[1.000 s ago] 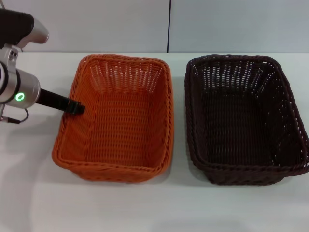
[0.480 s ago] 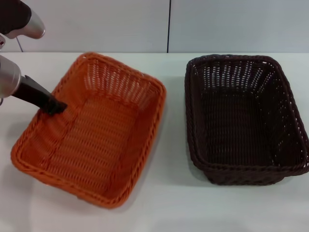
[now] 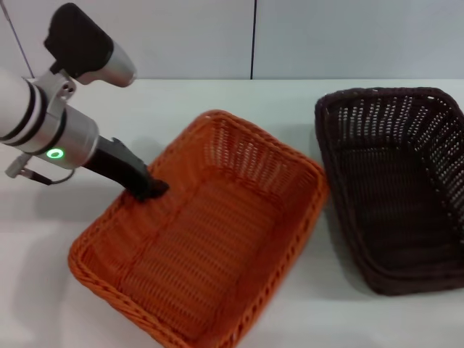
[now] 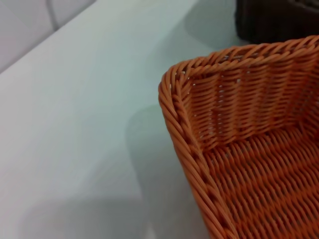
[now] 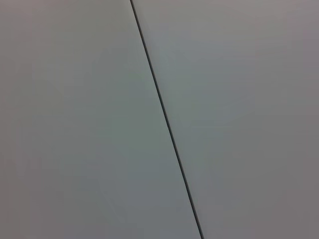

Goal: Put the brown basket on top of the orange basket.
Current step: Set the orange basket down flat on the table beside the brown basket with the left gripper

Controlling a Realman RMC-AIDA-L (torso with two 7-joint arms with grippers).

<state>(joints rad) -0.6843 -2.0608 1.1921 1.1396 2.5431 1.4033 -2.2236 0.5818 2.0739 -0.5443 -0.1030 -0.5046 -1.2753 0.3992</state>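
The orange basket (image 3: 210, 239) sits turned at an angle at the middle of the white table, its right corner up against the left rim of the brown basket (image 3: 399, 188). The brown basket stands at the right, partly past the picture's edge, and is empty. My left gripper (image 3: 148, 187) is shut on the orange basket's left rim, one black finger inside the wall. The left wrist view shows a corner of the orange basket (image 4: 239, 149) and a bit of the brown basket (image 4: 279, 20). The right gripper is out of view.
The white table (image 3: 217, 101) runs back to a pale wall with a dark vertical seam (image 3: 253, 40). The right wrist view shows only that wall and its seam (image 5: 164, 119).
My left arm has swung the orange basket to the right and turned it. The brown basket now lies farther right and slightly turned.
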